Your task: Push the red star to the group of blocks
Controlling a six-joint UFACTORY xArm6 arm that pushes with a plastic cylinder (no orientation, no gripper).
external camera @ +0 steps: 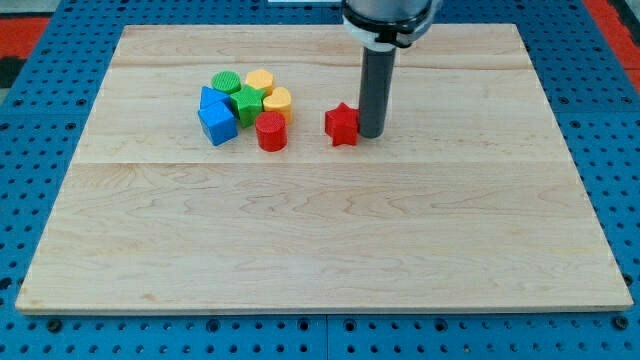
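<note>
- The red star (342, 124) sits on the wooden surface (320, 230), a little right of the board's middle line and toward the far half.
- My tip (371, 135) is down on the surface just to the star's right, touching it or very nearly so; the dark rod rises straight up from there to the arm's white collar at the view's top.
- There is no gripper on this arm, only the rod, so nothing is held or clamped.
- To the star's left, with a clear gap of bare wood between, stands a red cylinder (271, 131), the nearest member of the group.
- The group is packed tight behind and left of that cylinder: a yellow block (278, 101) just beyond it, a second yellow block (260, 81) farther back, a green block (247, 103) in the middle, and a green round block (226, 82) at the back left.
- Two blue blocks close the group's left side: a blue cube (218, 121) nearest, and another blue block (211, 98) just behind it, its shape hard to make out.
- The surface rests on a blue perforated base (40, 110).
</note>
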